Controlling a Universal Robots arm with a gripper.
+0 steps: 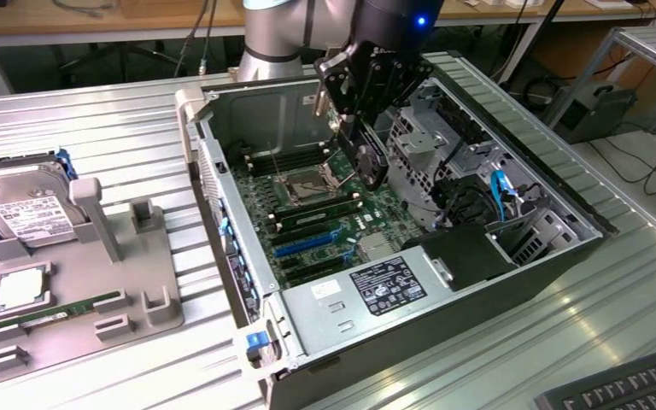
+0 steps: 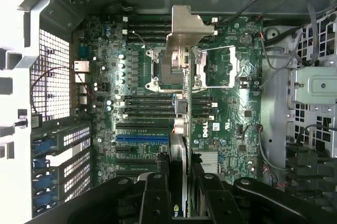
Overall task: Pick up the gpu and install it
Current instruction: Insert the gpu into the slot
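My gripper (image 1: 359,128) hangs over the open computer case (image 1: 556,248) and is shut on the gpu (image 1: 371,161), a thin dark card held on edge above the motherboard (image 1: 305,205). In the wrist view the gpu (image 2: 185,26) appears edge-on, its silver end bracket pointing away from the black fingers (image 2: 152,192) that clamp it. The card is lifted clear of the board, above the processor socket (image 2: 216,66) and memory slots. The blue expansion slot (image 2: 142,138) lies to one side of the card's line, nearer the case's rear grille.
A grey fixture tray (image 1: 134,282) on the exterior view's left holds a silver hard drive (image 1: 20,209) and a green memory stick (image 1: 55,312). Inside the case are a power supply (image 1: 385,286), a drive cage (image 1: 419,141) and cables (image 1: 499,192). A keyboard (image 1: 635,389) sits at the lower right.
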